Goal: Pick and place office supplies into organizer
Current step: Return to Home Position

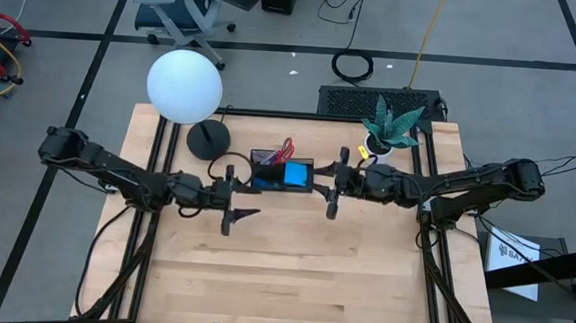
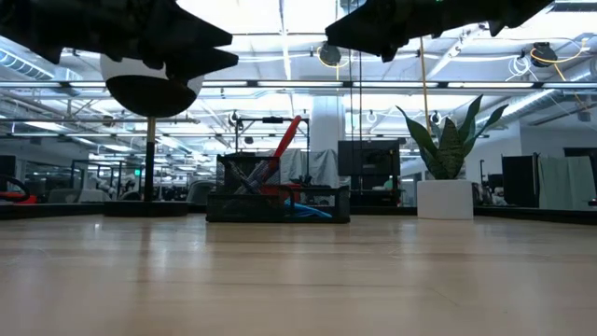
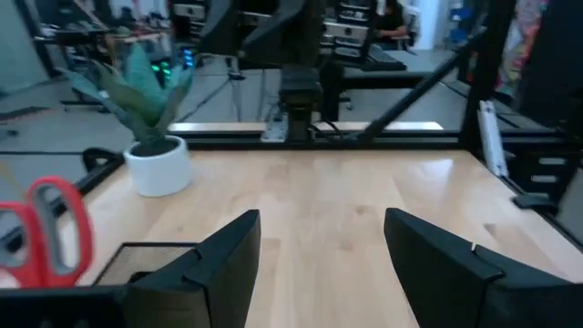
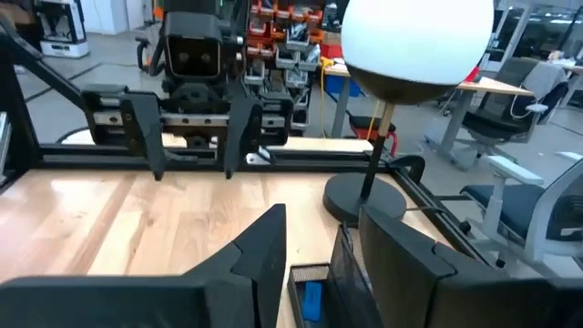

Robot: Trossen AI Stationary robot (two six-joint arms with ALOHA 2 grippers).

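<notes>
Standing in the organizer (image 1: 264,160) near the table's far edge, the red-handled scissors (image 1: 287,147) were judged light, stiff and best gripped at the handles, with the left gripper (image 1: 241,201) and right gripper (image 1: 328,187) held beside it, fingers partly open and empty.

red scissors (image 1: 287,147), blue pad (image 1: 295,174), black organizer (image 2: 317,202)

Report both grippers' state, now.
Left gripper: partly open, empty, beside the organizer.
Right gripper: partly open, empty, on its other side.
</notes>
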